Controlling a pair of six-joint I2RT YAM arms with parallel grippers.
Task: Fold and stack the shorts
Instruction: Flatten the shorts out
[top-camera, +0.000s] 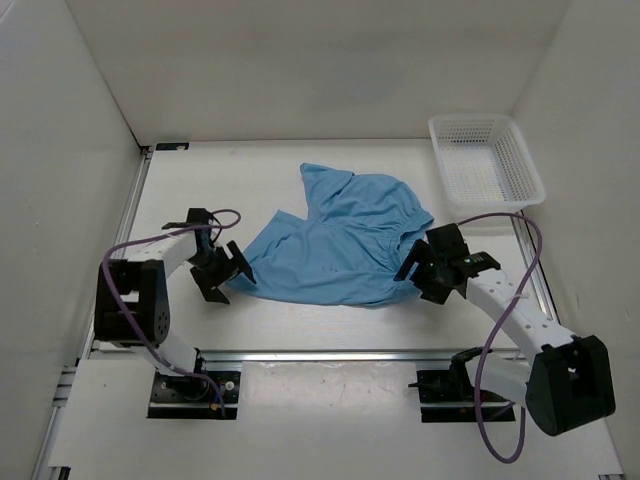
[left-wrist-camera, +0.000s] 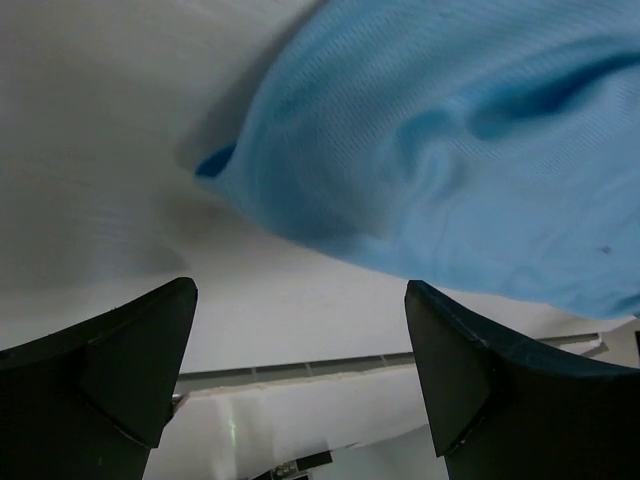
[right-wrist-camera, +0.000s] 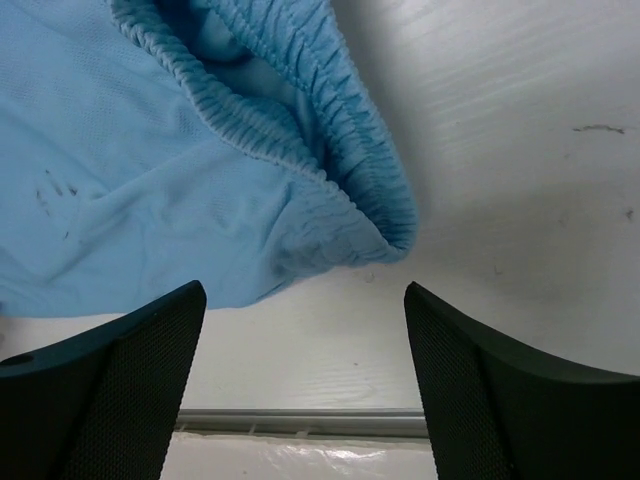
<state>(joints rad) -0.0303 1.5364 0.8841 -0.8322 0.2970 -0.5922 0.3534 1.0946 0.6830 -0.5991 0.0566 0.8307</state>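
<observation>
The light sky-blue shorts (top-camera: 335, 245) lie spread and rumpled in the middle of the table. My left gripper (top-camera: 222, 272) is open and empty just off their near left corner, which fills the upper right of the left wrist view (left-wrist-camera: 450, 150). My right gripper (top-camera: 428, 272) is open and empty at their near right corner. The right wrist view shows the gathered elastic waistband (right-wrist-camera: 330, 140) just beyond the fingers, apart from them. The drawstring is hidden.
A white mesh basket (top-camera: 487, 160) stands at the back right corner. White walls enclose the table on the left, back and right. An aluminium rail (top-camera: 330, 353) runs along the near edge, in front of the arm bases.
</observation>
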